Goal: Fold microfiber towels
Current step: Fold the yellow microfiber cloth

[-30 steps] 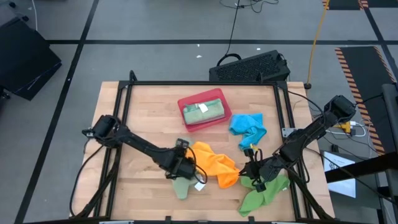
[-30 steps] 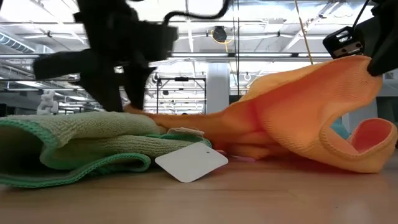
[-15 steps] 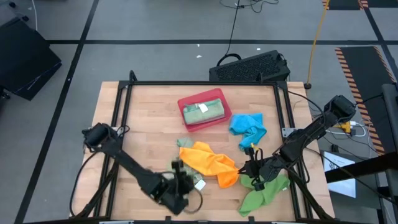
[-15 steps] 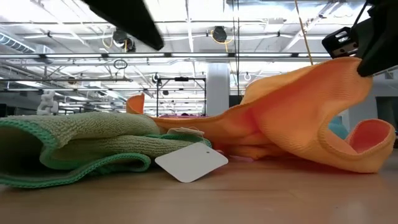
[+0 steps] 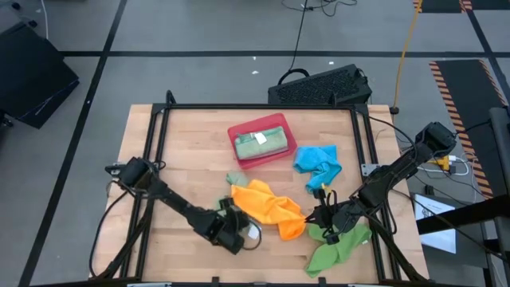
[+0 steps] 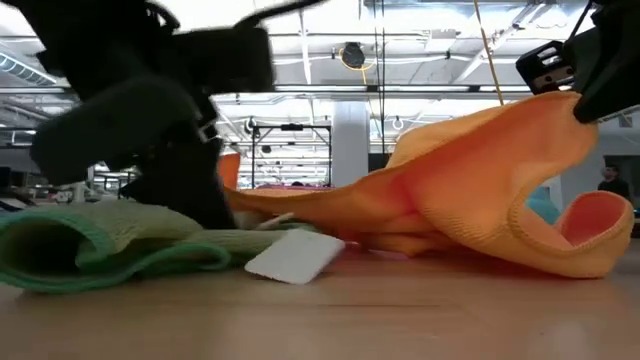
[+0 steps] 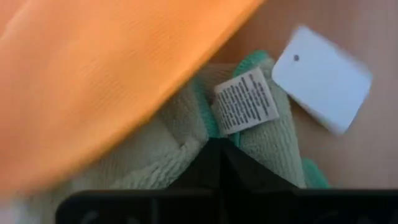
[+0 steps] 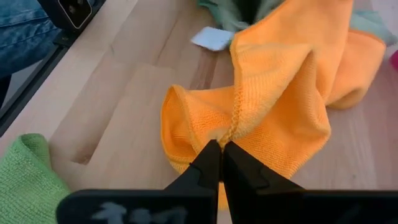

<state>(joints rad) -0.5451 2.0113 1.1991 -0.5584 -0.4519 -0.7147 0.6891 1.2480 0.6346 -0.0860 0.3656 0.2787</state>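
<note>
orange towel (image 5: pixel 268 209), long axis diagonal, right tool (image 5: pixel 323 220) pinching

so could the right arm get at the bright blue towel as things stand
Probably not yet: the right gripper is shut on the orange towel. The bright blue towel lies uncovered just beyond it, beside the red tray.

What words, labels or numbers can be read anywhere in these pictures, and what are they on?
None can be read.
White sewn-in care label on the sage green microfiber towel: lines of print, too blurred to read.
White hang tag with a punched hole beside that towel: blank on the side that shows.
Small white sticker on the dark gear above the orange microfiber towel: marks too small to read.
</note>
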